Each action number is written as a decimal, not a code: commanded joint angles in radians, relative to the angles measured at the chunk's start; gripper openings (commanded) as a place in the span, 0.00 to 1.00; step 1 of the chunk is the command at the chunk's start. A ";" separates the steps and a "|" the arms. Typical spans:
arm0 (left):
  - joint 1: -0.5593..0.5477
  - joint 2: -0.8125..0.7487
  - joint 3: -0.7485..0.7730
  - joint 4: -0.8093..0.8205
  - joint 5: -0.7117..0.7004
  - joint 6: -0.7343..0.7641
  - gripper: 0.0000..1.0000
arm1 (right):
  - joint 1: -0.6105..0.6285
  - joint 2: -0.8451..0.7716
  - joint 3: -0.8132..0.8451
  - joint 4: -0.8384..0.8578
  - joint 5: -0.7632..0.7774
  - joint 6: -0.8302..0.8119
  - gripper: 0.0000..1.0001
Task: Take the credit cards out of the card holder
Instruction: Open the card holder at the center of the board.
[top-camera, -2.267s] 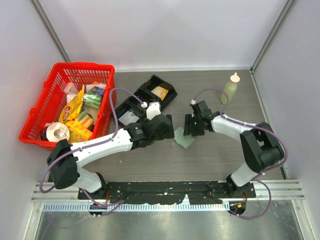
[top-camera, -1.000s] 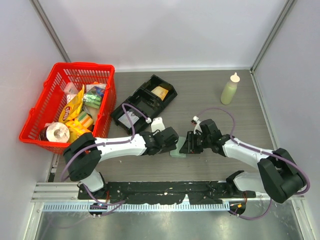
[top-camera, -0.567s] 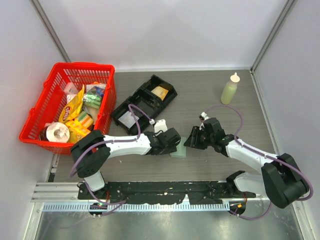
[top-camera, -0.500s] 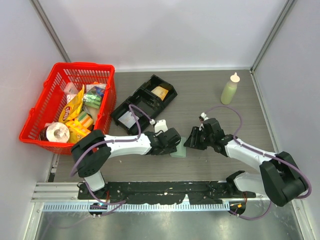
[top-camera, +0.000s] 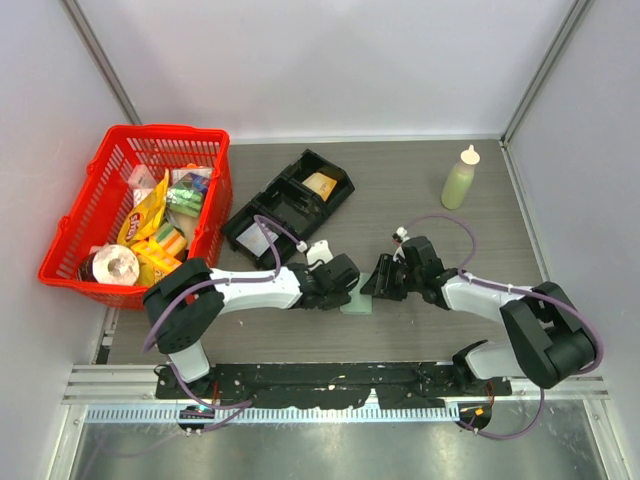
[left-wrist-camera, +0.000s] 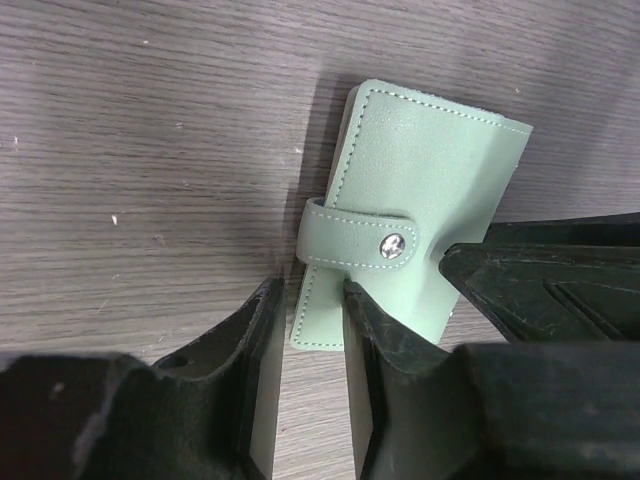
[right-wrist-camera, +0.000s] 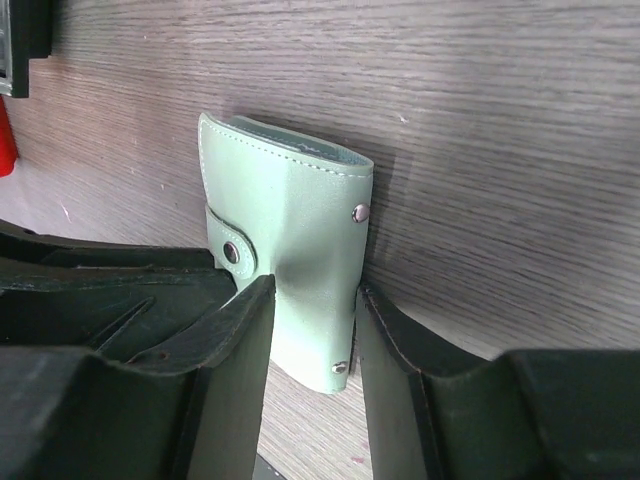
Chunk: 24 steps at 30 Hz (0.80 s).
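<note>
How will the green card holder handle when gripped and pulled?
Probably soft and bendy: the holder is stitched, leather-like, with a rounded fold. Likely light and thin, so it should slide on the table, not tip. Its strap is snapped shut, so it likely stays closed.

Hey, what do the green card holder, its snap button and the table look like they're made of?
The card holder: likely leather or faux leather, matte with fine grain and stitched edges. Its snap: shiny silver metal, by the glint. The table: grey wood-grain surface, possibly laminate.
</note>
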<state>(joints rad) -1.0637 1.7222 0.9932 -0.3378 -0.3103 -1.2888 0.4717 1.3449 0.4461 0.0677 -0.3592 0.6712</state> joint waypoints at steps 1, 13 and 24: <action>0.025 0.016 -0.045 0.017 0.036 -0.038 0.29 | 0.004 0.057 -0.020 -0.029 0.017 -0.012 0.44; 0.042 0.017 -0.080 0.049 0.065 -0.049 0.19 | 0.002 0.123 -0.030 0.009 -0.021 -0.042 0.23; -0.001 0.008 0.119 -0.180 -0.081 0.104 0.41 | 0.004 0.089 -0.041 0.000 0.019 -0.056 0.01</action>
<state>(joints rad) -1.0386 1.7187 1.0096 -0.3672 -0.2771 -1.2728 0.4568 1.4204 0.4458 0.1818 -0.3920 0.6537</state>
